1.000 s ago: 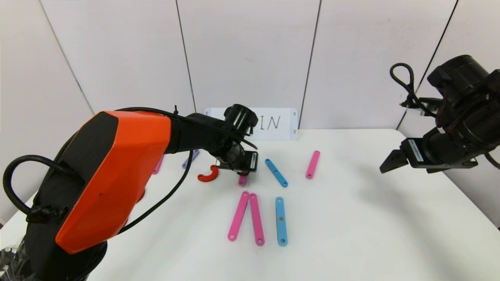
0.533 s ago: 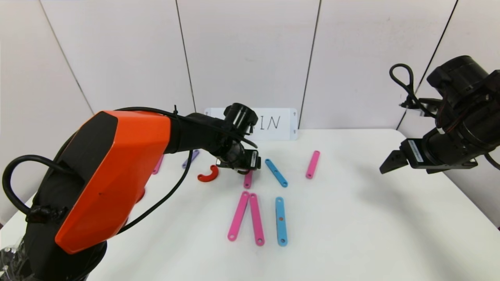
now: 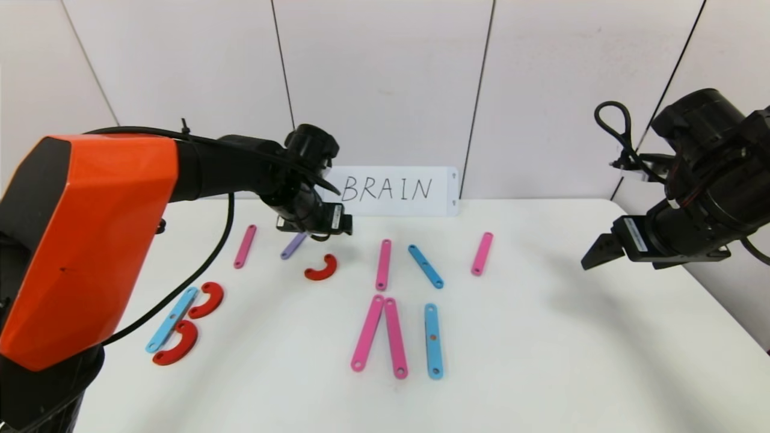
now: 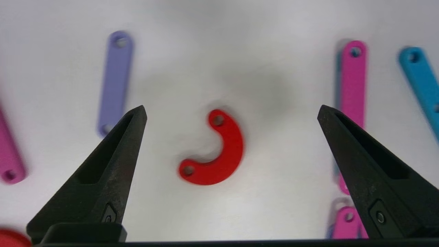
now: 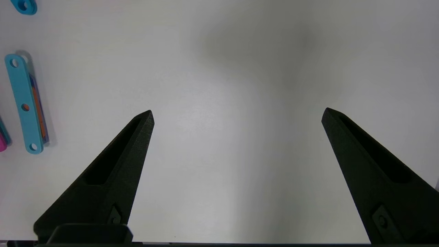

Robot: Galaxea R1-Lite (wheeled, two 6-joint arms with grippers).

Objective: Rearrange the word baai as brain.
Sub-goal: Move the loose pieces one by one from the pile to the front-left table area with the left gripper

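Release had just happened: the left gripper (image 4: 231, 109), jaws spread wide and empty, had lifted from the pink holed plastic strip (image 3: 383, 264); that strip now lay flat beside the light-blue holed strip (image 3: 426, 266), starting the N; the small red half-ring curve (image 4: 214, 149) sat below; the right gripper (image 3: 592, 252) hung wide and empty, well apart.

We see a white surface (image 3: 541, 337) with rounded corners, bounded at its far edge by pale wall panels (image 3: 385, 84) split by dark vertical seams. At the middle of that far edge a white card (image 3: 394, 190) stands upright against the panels, hand-lettered BRAIN in black.
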